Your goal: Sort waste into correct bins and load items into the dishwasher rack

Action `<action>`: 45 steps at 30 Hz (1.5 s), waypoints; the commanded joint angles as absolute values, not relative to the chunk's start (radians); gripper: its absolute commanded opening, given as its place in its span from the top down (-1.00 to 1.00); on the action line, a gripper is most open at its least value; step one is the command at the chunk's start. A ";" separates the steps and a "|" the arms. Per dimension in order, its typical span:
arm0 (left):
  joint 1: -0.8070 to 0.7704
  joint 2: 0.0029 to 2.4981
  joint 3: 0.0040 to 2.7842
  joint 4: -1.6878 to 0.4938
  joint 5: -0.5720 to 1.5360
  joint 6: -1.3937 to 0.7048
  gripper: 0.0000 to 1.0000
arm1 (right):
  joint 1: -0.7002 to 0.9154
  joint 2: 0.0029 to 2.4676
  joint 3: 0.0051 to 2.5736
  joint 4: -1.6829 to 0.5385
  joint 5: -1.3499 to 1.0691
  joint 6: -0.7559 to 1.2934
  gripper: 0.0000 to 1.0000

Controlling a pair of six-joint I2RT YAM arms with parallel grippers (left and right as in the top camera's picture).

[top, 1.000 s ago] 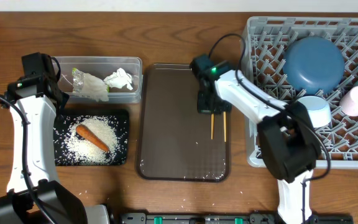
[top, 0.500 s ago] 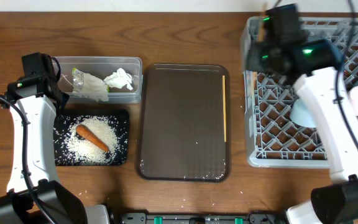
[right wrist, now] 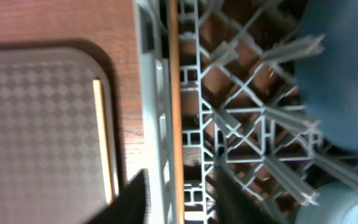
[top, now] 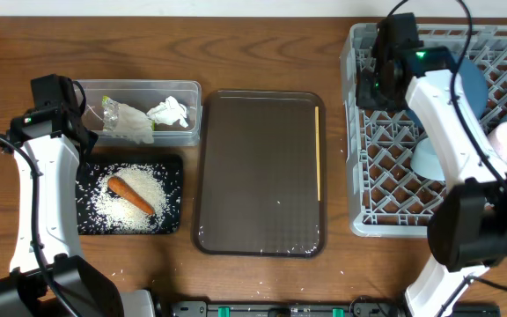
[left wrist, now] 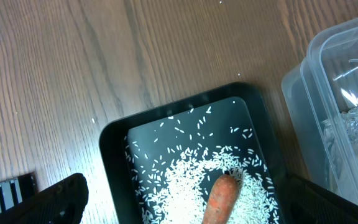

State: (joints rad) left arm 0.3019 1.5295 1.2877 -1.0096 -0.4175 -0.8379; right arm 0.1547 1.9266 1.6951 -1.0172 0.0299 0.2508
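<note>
Right gripper (right wrist: 181,168) hung over dishwasher rack (right wrist: 253,124) wall, jaws apart, chopstick (right wrist: 174,74) running lengthwise between them. Second chopstick (right wrist: 104,143) lay parallel to its left on brown tray (right wrist: 36,124). Right arm nearer.

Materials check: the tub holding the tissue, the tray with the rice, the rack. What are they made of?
Tub: clear plastic, glossy. Its contents show through the walls, and the rim catches highlights.
Tray under the rice: black, semi-gloss, with a rounded moulded rim. Likely plastic, but coated metal can't be ruled out.
Rack: grey moulded plastic, matte, with thin lattice ribs and pegs.
</note>
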 commanded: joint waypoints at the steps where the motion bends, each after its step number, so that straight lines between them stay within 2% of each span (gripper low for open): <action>1: 0.305 1.526 1.285 -1.012 -0.423 -0.844 -0.97 | 0.159 1.944 1.687 -1.027 0.020 0.239 -0.35; 4: 0.305 1.526 1.285 -1.012 -0.423 -0.844 -0.97 | 0.165 1.936 1.688 -1.046 0.017 0.255 -0.47; 10: 0.305 1.526 1.285 -1.012 -0.423 -0.844 -0.97 | 0.191 1.858 1.688 -1.089 -0.115 0.276 -0.35; 14: 0.305 1.526 1.285 -1.012 -0.423 -0.844 -0.97 | 0.249 1.799 1.688 -1.077 -0.214 0.291 -0.36; 18: 0.305 1.526 1.285 -1.012 -0.423 -0.844 -0.97 | 0.342 1.790 1.687 -1.060 -0.160 0.360 -0.42; 24: 0.305 1.526 1.285 -1.012 -0.422 -0.844 -0.97 | 0.474 1.861 1.686 -1.039 0.071 0.478 -0.68; 27: 0.305 1.526 1.285 -1.012 -0.423 -0.844 -0.97 | 0.511 1.918 1.686 -1.028 0.109 0.484 -0.74; 34: 0.305 1.526 1.285 -1.012 -0.423 -0.844 -0.97 | 0.508 2.072 1.686 -1.005 0.145 0.538 -0.75; 45: 0.305 1.526 1.285 -1.012 -0.423 -0.844 -0.97 | 0.506 2.223 1.686 -0.975 0.044 0.538 -0.71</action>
